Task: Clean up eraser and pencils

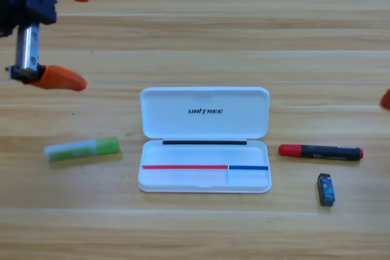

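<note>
Three loose things lie around an open white case [205, 144] on a wooden surface [195, 41] of pale planks running left to right; no more of the room shows.

At the upper left corner the left hand [68, 36] hangs above the surface, large and partly cut off by the edge. Its two orange jaws are spread wide, one tip high near the top edge, the other lower down, with nothing between them.

Below it, well apart, lies the green pencil [82, 148]. It is a short, thick, light green stick with a paler, whitish left end and a brighter green right end. It rests almost level, slightly tilted, to the left of the case and not touching it.

The case sits in the middle with its lid folded back flat toward the top of the view and its shallow tray toward the bottom. No pencil or eraser is inside.

Just right of the tray lies the black pencil [321, 151], a black barrel with a red cap on its left end and a small red tip on its right, lying nearly level and close to the case's edge but apart from it.

Below that pencil's right half rests the eraser [326, 189], a small dark blue-and-black block, standing lengthwise up and down in the view, near the pencil but not touching.

At the right edge, a sliver of orange marks the right hand [386, 99]; whether it is spread I cannot tell.
</note>
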